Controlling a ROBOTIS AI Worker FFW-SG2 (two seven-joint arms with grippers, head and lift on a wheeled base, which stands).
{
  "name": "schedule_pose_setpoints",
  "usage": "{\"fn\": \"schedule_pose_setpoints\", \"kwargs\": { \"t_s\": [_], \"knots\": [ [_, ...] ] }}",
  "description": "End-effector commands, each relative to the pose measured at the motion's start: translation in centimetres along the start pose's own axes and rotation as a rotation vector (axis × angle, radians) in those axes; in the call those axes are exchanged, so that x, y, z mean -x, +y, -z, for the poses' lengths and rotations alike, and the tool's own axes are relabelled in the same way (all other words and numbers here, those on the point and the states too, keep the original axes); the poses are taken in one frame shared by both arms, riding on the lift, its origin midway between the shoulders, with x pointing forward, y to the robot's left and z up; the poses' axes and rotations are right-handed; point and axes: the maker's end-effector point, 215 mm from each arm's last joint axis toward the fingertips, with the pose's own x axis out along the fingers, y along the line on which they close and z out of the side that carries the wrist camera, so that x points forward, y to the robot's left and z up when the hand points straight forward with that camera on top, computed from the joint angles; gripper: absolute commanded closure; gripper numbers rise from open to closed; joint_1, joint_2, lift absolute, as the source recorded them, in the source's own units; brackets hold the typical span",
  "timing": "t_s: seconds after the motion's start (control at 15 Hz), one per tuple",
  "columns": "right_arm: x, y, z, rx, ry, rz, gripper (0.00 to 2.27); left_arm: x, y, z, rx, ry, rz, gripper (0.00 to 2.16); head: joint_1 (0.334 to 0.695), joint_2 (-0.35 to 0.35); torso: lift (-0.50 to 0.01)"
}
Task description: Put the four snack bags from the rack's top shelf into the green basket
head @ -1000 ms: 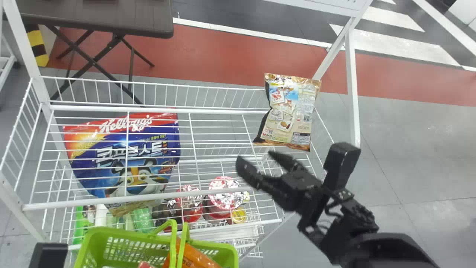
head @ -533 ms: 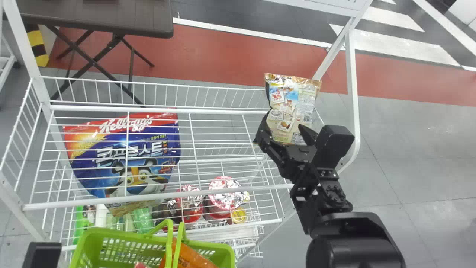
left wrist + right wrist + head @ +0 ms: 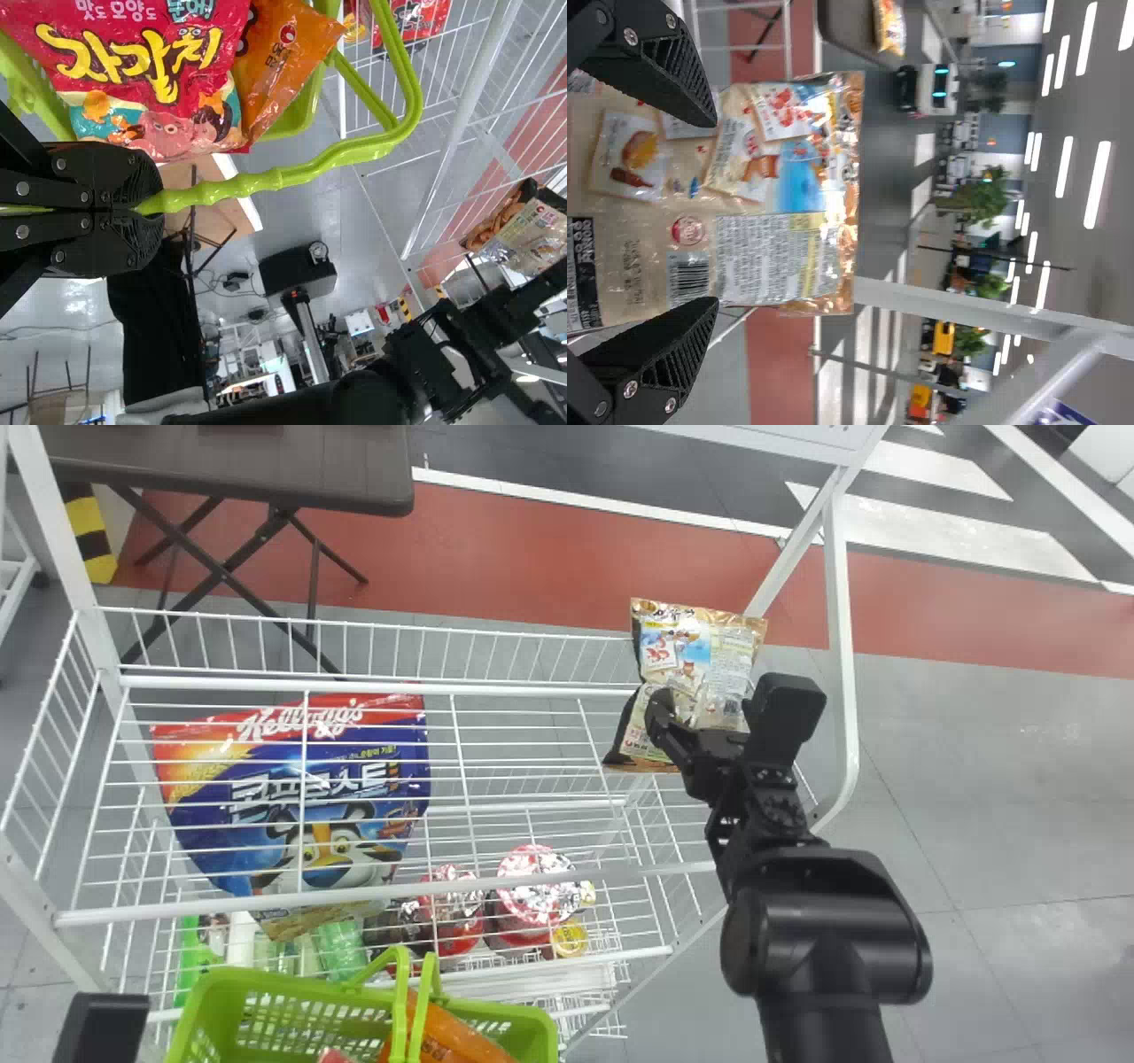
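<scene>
The tan snack bag (image 3: 695,638) stands at the right end of the rack's top shelf (image 3: 532,689), near the far corner; its back carries small food pictures, columns of fine print and a barcode (image 3: 688,274). Bold yellow lettering runs across a red bag (image 3: 151,80) in the green basket (image 3: 283,992), beside an orange bag (image 3: 456,1036) with a small round emblem. Through the shelf wires, a big blue cereal bag (image 3: 341,850) shows large white lettering and a cartoon tiger face

The right arm (image 3: 819,948) comes in from the bottom edge and extends forward over the right end of the rack. The right gripper (image 3: 702,713) is at the tan bag, its jaws wide apart, one to each side of the bag, not clamped on it. The left gripper (image 3: 102,1032) is at the near left, beside the basket; in the left wrist view, the left gripper (image 3: 146,211) has its jaws together, clamped on the basket's green handle (image 3: 337,159)

Lidded tubs (image 3: 534,886) sit lower in the white wire rack (image 3: 266,904). Beyond it, a dark folding table (image 3: 230,478) stands on a floor of grey and red (image 3: 532,549), with white stripes (image 3: 957,531) farther right
</scene>
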Motion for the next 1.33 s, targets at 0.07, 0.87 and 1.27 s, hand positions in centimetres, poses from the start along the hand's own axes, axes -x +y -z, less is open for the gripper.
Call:
{"fn": "schedule_pose_setpoints", "kwargs": {
  "t_s": [0.07,0.87,1.27],
  "knots": [
    [-1.8,0.9,2.6,-0.010,0.110,-0.083,0.63,-0.1,0.4,0.0,0.006,0.005,-0.010,2.14,0.695,-0.350,0.000],
    [7.5,4.0,-2.7,-0.120,-0.059,-0.225,2.24,0.2,0.4,-0.5,0.013,-0.007,-0.008,2.14,0.695,-0.350,0.000],
    [18.0,7.1,-1.9,-0.178,0.049,-0.409,2.24,1.0,-0.3,-1.0,0.032,-0.036,0.008,2.14,0.695,-0.350,0.000]
  ]
}}
